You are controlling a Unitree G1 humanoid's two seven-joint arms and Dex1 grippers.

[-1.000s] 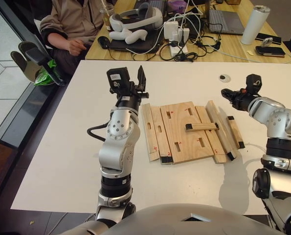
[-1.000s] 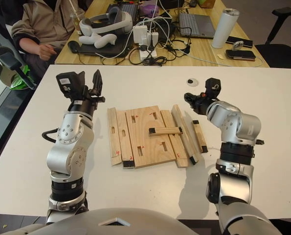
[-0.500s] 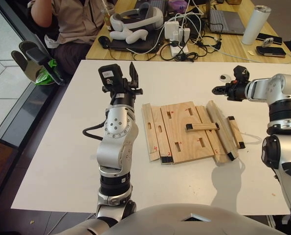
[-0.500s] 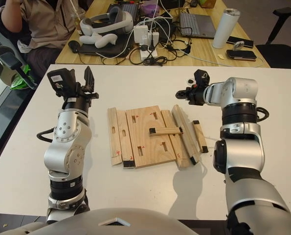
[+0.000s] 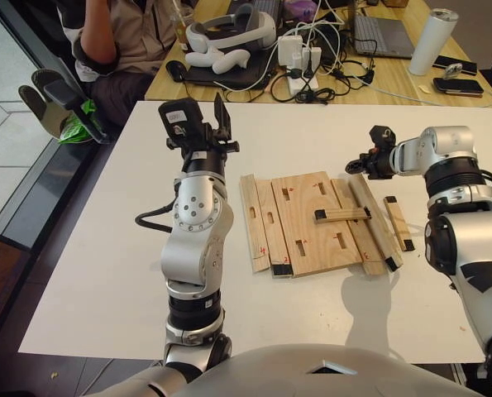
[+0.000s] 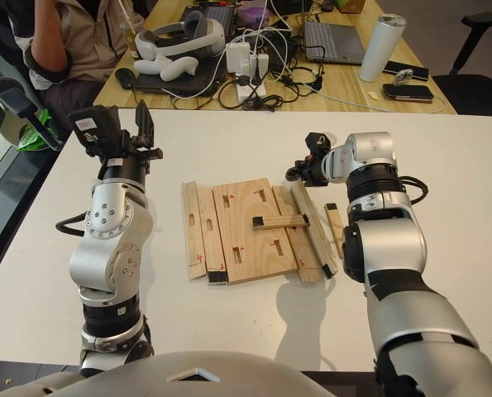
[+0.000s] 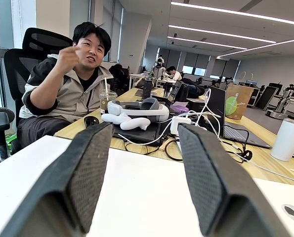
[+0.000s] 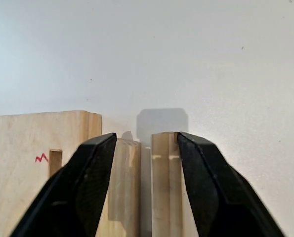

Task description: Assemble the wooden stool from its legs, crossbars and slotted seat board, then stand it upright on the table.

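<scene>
Right wrist view: rt tool (image 8: pixel 146 140) open over 2 legs (image 8: pixel 124 187).

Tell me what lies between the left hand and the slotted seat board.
In the left eye view, a stretch of bare white table, then two narrow slotted wooden pieces lying side by side just left of the seat board.

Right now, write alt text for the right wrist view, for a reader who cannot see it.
The right gripper, open, hangs above the white table, its black fingers framing the ends of two wooden strips lying side by side. Next to them lies a corner of the slotted seat board with red marks.
</scene>
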